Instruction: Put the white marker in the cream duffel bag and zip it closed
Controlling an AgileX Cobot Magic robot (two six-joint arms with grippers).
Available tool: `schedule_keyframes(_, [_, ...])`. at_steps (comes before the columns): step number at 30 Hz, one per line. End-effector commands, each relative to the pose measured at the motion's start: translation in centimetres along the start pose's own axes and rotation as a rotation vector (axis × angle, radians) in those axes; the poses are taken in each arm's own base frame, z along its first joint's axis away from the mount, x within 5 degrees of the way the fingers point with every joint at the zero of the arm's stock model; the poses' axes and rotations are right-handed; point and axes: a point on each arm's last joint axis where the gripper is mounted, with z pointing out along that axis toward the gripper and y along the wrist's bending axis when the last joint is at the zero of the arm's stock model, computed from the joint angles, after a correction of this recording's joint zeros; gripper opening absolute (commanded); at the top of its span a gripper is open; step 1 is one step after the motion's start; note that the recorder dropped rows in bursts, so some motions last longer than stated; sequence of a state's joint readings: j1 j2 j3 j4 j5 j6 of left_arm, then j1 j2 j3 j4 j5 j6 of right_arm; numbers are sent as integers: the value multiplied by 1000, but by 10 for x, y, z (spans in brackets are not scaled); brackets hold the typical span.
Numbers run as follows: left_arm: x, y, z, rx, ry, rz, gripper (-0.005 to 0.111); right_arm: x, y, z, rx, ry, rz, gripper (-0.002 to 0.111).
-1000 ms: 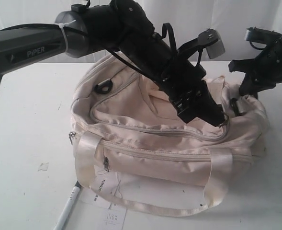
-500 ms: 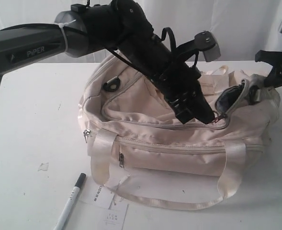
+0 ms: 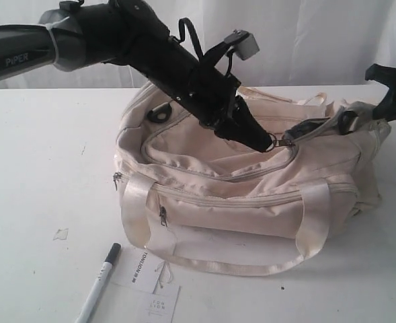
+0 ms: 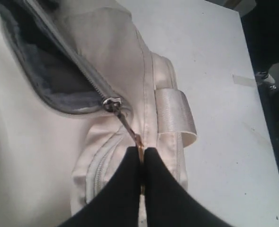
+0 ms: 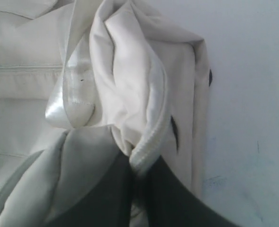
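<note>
The cream duffel bag lies on the white table. Its top zipper stands open at the right end, showing dark lining. My left gripper is shut on the zipper pull, which runs from the slider into the closed black fingertips. My right gripper is shut on a fold of the bag's right end fabric, held up at the exterior view's right edge. The white marker with its black cap lies on the table in front of the bag's left end.
White paper tags lie beside the marker under the bag's front strap handle. A small scrap sits on the table to the left. A white curtain hangs behind the table.
My left gripper has drawn the zipper pull leftwards and the top opening has widened. The right gripper pulled the bag's right end up and right. The bag shifted, uncovering the marker's cap.
</note>
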State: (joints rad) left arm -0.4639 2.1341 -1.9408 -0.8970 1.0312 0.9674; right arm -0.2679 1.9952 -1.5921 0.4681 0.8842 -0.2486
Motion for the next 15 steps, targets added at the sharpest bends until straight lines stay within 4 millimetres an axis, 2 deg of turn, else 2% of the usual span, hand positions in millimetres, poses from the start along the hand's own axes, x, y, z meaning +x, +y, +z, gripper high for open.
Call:
schedule_keyframes(1, [16, -26, 5, 212, 94, 24, 0, -15, -21, -9, 78, -139, -111, 14])
schedule_keyframes(6, [11, -31, 25, 199, -12, 78, 0, -10, -15, -15, 39, -76, -132, 49])
schedule_keyframes(9, [1, -32, 29, 165, -89, 92, 0, -12, -9, -26, 24, -69, -140, 56])
schedule_keyframes(15, [-4, -33, 28, 171, -152, 106, 0, -19, 17, -66, -85, -106, -103, 56])
